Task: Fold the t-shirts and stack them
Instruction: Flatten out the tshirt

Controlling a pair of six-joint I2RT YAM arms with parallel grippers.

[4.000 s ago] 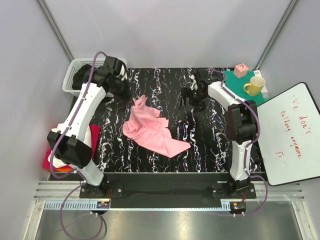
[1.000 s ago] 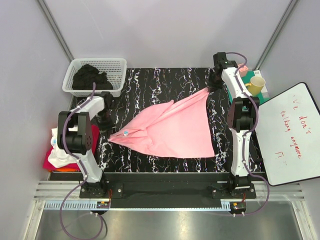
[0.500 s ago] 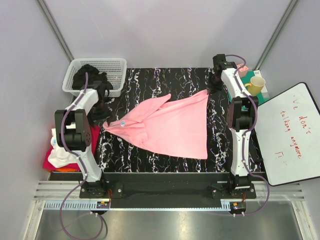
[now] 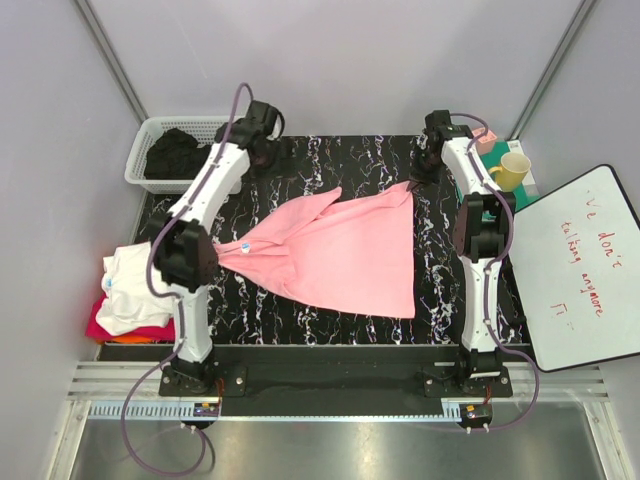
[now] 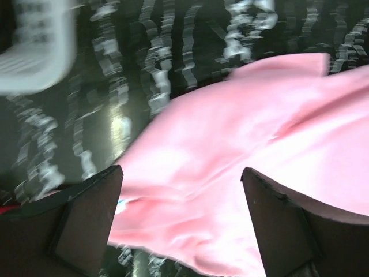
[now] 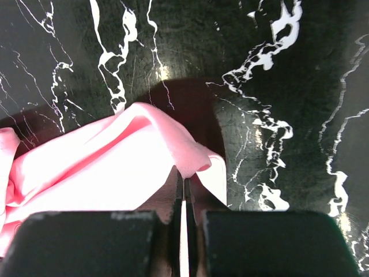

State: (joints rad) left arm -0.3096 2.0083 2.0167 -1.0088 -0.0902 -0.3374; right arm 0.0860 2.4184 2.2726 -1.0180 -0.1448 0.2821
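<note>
A light pink t-shirt (image 4: 335, 250) lies spread out on the black marbled table (image 4: 330, 160). My right gripper (image 4: 424, 172) is at the far right, shut on the shirt's far right corner (image 6: 190, 153), and that corner is lifted a little. My left gripper (image 4: 278, 150) hangs open above the far left of the table with nothing between its fingers. In the left wrist view the pink t-shirt (image 5: 230, 144) is well below the left gripper (image 5: 181, 173). Folded white (image 4: 125, 285) and magenta-red (image 4: 105, 325) t-shirts are stacked at the near left.
A white lattice basket (image 4: 232, 128) at the far left holds black t-shirts (image 4: 175, 150). A yellow mug (image 4: 512, 170) and a pink cube (image 4: 483, 138) sit on a green mat at the far right. A whiteboard (image 4: 580, 270) lies to the right.
My left gripper has let go of the shirt's left corner, opened, and swung away to just right of the basket. The shirt's left end now rests on the table. The right gripper has moved across and closed.
</note>
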